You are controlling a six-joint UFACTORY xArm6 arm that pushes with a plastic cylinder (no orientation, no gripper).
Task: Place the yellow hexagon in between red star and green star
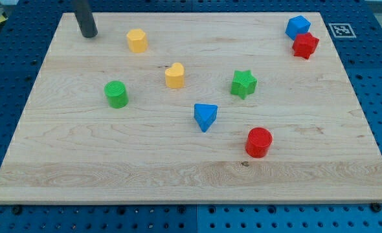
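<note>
The yellow hexagon [137,40] lies near the view's top left of the wooden board [307,175]. The red star [305,46] sits at the top right, touching or nearly touching a blue cube [298,26] just above it. The green star [243,83] lies right of centre. My tip [88,35] rests on the board to the left of the yellow hexagon, a clear gap apart, touching no block.
A yellow heart-shaped block [175,75] lies at centre left. A green cylinder [116,94] is on the left. A blue triangle [205,116] sits at centre. A red cylinder [259,142] is lower right. A marker tag [341,30] sits off the board's top right corner.
</note>
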